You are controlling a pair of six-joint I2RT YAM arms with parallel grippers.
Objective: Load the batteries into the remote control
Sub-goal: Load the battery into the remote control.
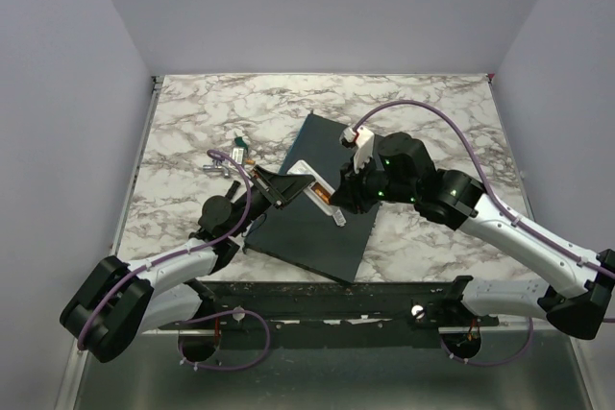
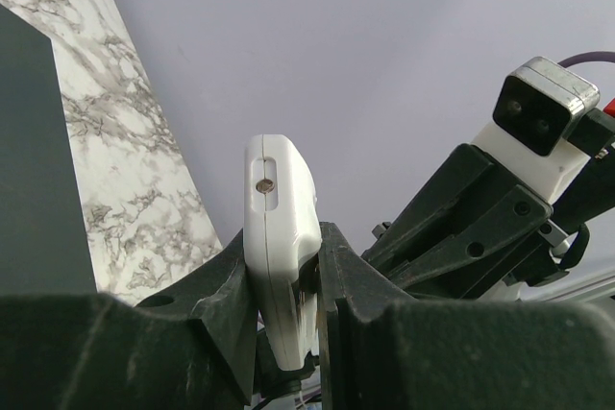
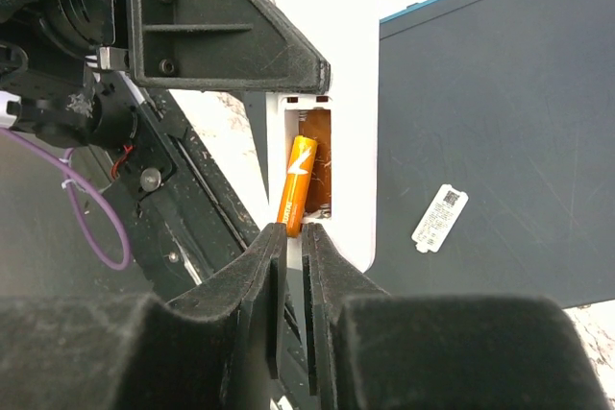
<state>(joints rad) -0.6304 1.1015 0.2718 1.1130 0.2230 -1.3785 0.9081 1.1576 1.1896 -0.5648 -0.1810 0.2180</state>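
Remote control (image 2: 279, 237): held high above the dark slab (image 1: 312, 232), bay (image 3: 317, 141) open.
Left gripper (image 2: 285, 271): clamped tight on the remote's sides.
Battery (image 3: 297, 180): above the slab, tilted, half in the bay, not seated.
Right gripper (image 3: 288, 237): nearly closed, pinching the battery's near end.
Remaining: seating it; whether a second cell is in, I cannot tell.

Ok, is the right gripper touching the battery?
Touching. The right wrist view shows it: the lower end of the battery sits pinched between the fingertips of the right gripper, its upper end in the bay of the remote control.
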